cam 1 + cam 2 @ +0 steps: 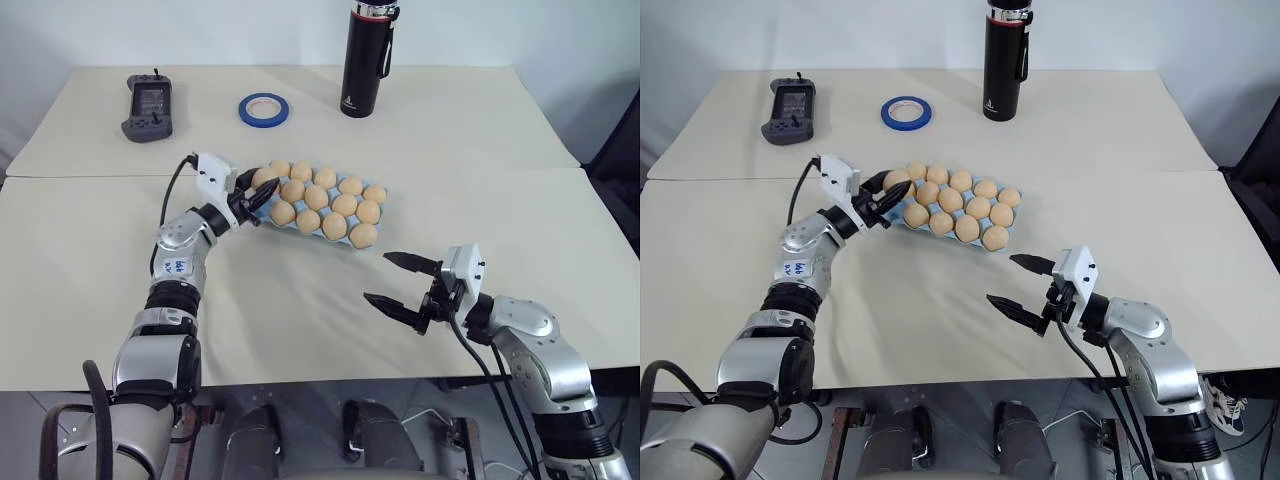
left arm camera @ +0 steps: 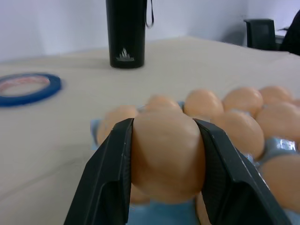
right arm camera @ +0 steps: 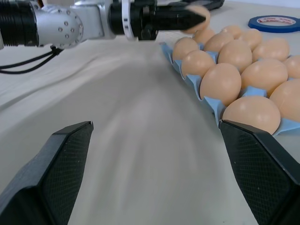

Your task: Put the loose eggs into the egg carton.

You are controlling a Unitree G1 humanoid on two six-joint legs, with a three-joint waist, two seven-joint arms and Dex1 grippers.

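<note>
Left gripper (image 1: 258,200) pinches a smooth tan-orange egg (image 2: 166,157) over the near-left corner of the light blue moulded egg carton (image 3: 213,104); right gripper (image 1: 400,283) hangs spread wide; releasing off-centre could roll it onto neighbouring eggs.

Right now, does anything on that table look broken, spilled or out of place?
Nothing stands out. The eggs sit whole in the blue egg carton, the left gripper holds one egg at the carton's corner, and the bottle stands upright. No spill or crack shows.
</note>
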